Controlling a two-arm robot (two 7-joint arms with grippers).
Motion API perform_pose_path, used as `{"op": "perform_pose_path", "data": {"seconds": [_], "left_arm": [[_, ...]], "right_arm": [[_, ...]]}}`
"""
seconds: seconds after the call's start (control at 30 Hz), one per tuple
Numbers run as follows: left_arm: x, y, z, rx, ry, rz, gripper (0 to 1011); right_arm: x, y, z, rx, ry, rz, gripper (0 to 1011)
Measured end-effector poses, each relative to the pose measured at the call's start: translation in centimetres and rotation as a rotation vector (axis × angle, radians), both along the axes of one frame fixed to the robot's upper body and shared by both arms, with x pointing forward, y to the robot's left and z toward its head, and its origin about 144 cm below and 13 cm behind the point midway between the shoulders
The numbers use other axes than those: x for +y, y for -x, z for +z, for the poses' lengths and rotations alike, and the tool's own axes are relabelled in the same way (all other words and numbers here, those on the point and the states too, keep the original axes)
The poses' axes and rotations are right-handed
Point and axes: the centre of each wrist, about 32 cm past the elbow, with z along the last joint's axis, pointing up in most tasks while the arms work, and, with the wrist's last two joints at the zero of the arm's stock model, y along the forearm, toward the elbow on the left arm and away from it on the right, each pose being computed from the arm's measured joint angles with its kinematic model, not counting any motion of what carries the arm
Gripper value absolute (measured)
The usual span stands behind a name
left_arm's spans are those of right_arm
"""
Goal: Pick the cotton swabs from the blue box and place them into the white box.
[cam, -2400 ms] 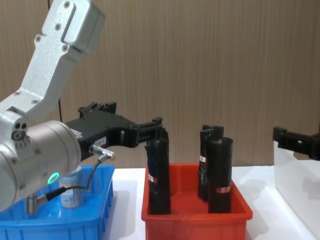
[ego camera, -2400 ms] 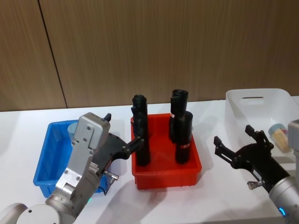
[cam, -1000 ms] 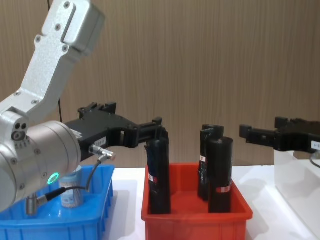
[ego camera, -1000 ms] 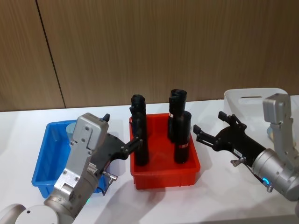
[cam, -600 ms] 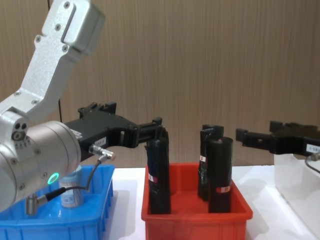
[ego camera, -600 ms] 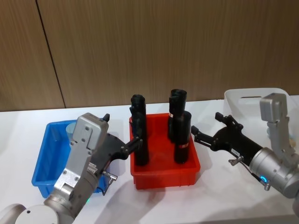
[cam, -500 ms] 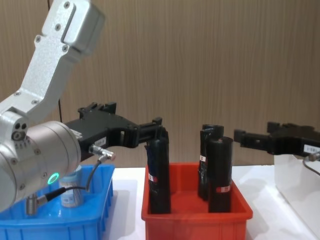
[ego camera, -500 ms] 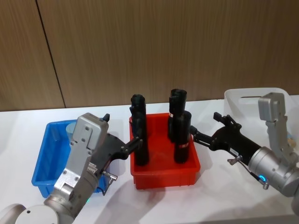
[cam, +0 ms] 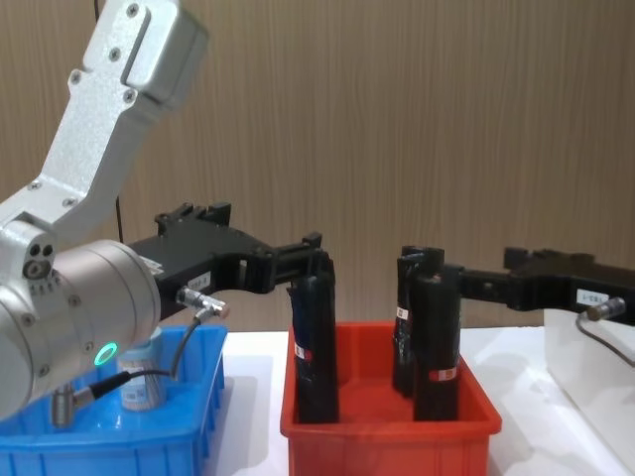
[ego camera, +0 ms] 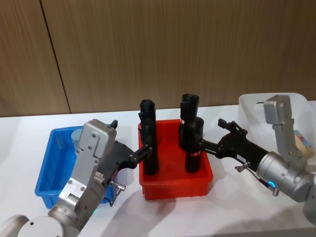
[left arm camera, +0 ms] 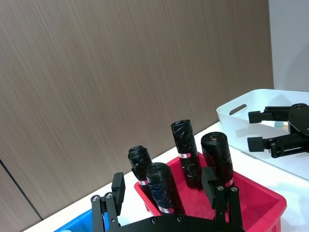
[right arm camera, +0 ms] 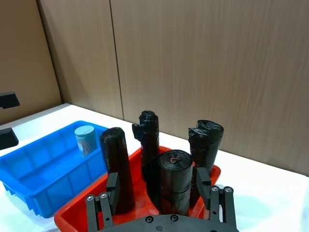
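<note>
Since the earlier frames, your right gripper (ego camera: 210, 139) has swung from beside the white box (ego camera: 296, 106) leftward across the desk (ego camera: 227, 207), and now reaches over the red bin's (ego camera: 175, 185) right rim, jaws open, touching or nearly touching the near black roll (ego camera: 193, 145). Your left gripper (ego camera: 132, 139) has held its place at the gap between the blue box (ego camera: 49, 165) and the red bin, jaws open and empty.

One jar of cotton swabs (right arm camera: 85, 140) stands upright at the far end of the blue box; another jar (ego camera: 302, 140) lies in the white box. To do this well, lift the right arm above the black rolls (right arm camera: 174, 186) before crossing, since dragging through them would likely topple one. Then descend on the jar from above and close around its body.

Red-and-white bands (cam: 437, 375) circle the rolls, but no writing is legible; the jar's label cannot be read either.
</note>
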Motion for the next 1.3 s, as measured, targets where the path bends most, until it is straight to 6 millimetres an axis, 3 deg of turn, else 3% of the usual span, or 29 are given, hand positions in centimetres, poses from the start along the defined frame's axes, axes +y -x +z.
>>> {"op": "perform_pose_path", "data": {"seconds": [1.3], "left_arm": [[0.0,0.0,0.0,0.0,0.0,0.0,1004]], "right_arm": [[1.8,-5.4,-0.1,0.074,-0.031,0.036,1002]]}}
